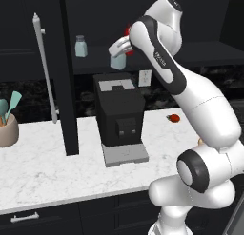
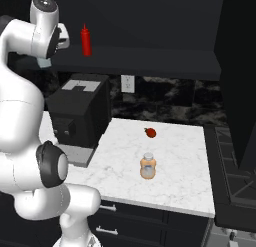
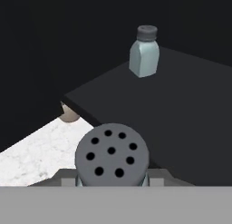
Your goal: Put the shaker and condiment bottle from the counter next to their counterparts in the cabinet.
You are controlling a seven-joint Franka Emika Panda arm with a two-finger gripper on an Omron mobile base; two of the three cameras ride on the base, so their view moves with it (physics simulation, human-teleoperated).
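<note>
up at centre-top, the gripper (image 1: pixel 119 49) is clamping the shaker (image 1: pixel 117 61) just under its cap; it's looking light, rigid, slippery-sided.

My own forearm hides most of the red squeeze bottle (image 1: pixel 127 31) near the top centre of the left base view. In the hand view the shaker (image 3: pixel 112 156) at the bottom shows me only its holed cap; my fingertips beside it are cut off, seemingly closed on it. Bottom right of the right base view, the stove (image 2: pixel 235 188) runs off the frame.
</note>
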